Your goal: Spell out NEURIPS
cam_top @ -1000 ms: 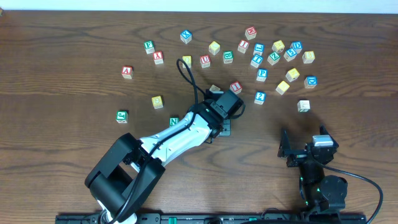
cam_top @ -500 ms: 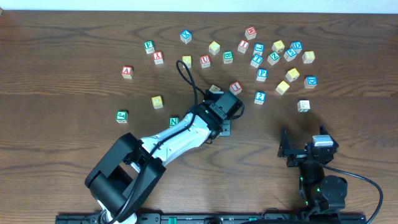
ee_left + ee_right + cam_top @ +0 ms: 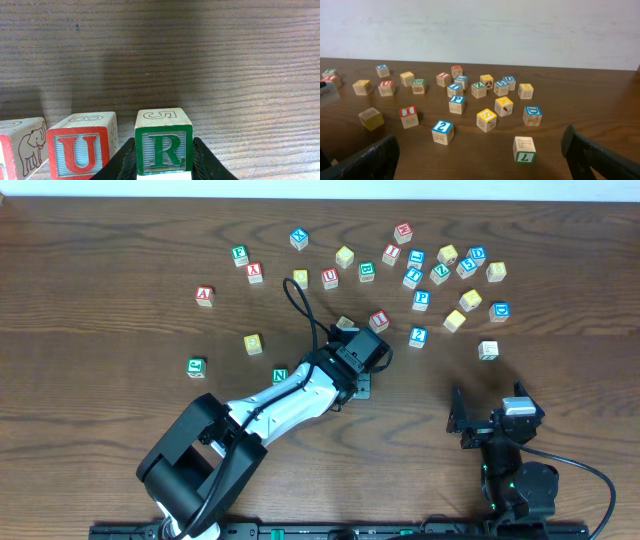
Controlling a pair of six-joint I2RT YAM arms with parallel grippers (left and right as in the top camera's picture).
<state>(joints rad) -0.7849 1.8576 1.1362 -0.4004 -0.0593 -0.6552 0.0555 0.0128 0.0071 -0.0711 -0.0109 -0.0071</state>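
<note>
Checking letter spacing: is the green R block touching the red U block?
Apart. Left wrist view shows a gap between R block and U block.

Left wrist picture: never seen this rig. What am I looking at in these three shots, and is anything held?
Two robot arms sit at a wooden table, each ending in a two-finger gripper. The overhead picture comes from a fixed camera looking straight down. The other two come from a camera on each wrist, looking along that arm's fingers. Wooden letter blocks lie scattered over the far side of the table. In the left wrist picture, the left gripper is shut on a green R block, close beside a red U block. The right gripper is open, holds nothing and faces the loose blocks.
</note>
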